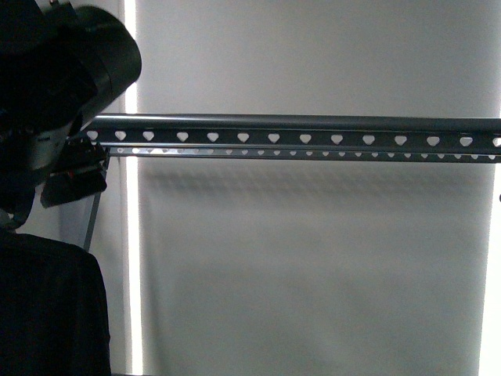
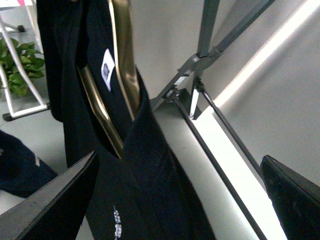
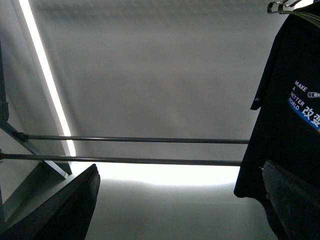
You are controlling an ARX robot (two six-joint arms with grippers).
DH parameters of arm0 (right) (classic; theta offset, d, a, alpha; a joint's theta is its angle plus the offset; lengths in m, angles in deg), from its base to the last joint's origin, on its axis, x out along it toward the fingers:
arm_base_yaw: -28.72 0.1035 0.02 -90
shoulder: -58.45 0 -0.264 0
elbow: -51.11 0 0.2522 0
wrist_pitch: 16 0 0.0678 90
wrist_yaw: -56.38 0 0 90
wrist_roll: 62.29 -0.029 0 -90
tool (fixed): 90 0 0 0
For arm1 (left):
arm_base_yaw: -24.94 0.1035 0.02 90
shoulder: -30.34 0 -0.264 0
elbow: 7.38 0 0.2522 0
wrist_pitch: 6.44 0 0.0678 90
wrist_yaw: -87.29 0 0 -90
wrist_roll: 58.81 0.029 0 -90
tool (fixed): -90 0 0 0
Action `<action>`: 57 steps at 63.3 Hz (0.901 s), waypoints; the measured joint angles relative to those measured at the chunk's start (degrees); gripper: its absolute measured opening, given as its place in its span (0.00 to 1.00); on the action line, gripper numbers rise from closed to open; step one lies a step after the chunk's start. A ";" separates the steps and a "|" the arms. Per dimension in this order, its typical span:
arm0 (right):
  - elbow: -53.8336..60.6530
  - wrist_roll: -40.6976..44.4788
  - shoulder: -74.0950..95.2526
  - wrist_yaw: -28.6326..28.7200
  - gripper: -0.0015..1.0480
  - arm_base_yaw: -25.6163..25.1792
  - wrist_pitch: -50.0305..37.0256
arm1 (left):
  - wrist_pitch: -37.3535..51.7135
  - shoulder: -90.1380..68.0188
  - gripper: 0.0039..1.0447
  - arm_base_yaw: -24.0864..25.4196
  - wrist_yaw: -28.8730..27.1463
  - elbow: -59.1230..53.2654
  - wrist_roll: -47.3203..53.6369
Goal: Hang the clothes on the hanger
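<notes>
**Front view.** The clothes rack (image 1: 313,123) is seen as a long grey rail punched with heart-shaped holes. It runs from 9 o'clock to 3 o'clock across a pale grey backdrop (image 1: 313,274). The left arm (image 1: 70,70), a bulky black form, fills the 10 o'clock corner and overlaps the rail's left end. Black fabric (image 1: 47,313) is seen at 7 o'clock, below the arm; no print is shown there.

**Left wrist view.** The neckline of the black T-shirt (image 2: 150,170) is shown close up. A white label (image 2: 107,70) sits inside the collar, and a brass-toned hanger (image 2: 122,55) is passed through the neck opening. The left gripper (image 2: 178,157) is released: its dark fingers (image 2: 50,200) are spread wide. The shirt's shoulder lies between them, just beside one finger, and whether it is touched cannot be told. The rack's slanted legs (image 2: 207,30) are seen behind the shirt. A green plant (image 2: 20,60) and a dark cloth (image 2: 15,165) are seen beyond it.

**Right wrist view.** The T-shirt is shown hanging, with its white "MAKE A BETTER WORLD" print (image 3: 300,92), Chinese characters and blue stripe visible. A silvery hook (image 3: 280,6) is seen above it; what the hook rests on is out of frame. Two thin rods (image 3: 135,139) of the rack cross behind. The right gripper (image 3: 180,167) is likewise released, with nothing held between its spread fingers. One finger overlaps the shirt's hem in the picture, but contact cannot be told.
</notes>
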 joint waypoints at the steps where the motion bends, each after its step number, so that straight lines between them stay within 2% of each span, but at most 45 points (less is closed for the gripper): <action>1: 0.00 0.00 0.00 0.00 0.93 0.00 0.00 | -0.35 -0.48 0.94 0.13 0.02 0.00 -0.28; 13: 0.00 0.00 0.00 0.00 0.93 0.00 0.00 | -0.57 -3.17 0.93 1.40 0.11 0.00 -1.95; 19: 0.00 0.00 0.00 0.00 0.93 0.00 0.00 | -0.72 -3.91 0.77 1.86 0.55 0.15 -2.14; 29: 0.00 0.00 0.00 0.00 0.93 0.00 0.00 | 0.07 -3.67 0.54 1.79 0.70 -0.72 -1.90; 41: 0.00 0.00 0.00 0.00 0.93 0.00 0.00 | 3.89 -3.39 0.29 1.88 0.15 -1.84 -0.98; 50: 0.00 0.00 0.00 0.02 0.93 0.00 0.00 | 8.33 -3.32 0.09 2.62 2.34 -2.32 1.03; 53: 0.00 0.00 0.00 0.00 0.93 0.00 0.00 | 9.88 -3.32 0.04 2.84 3.17 -2.78 1.66; 57: 0.00 0.00 0.00 0.00 0.93 0.00 0.00 | 12.68 -3.19 0.04 3.06 3.58 -3.69 3.48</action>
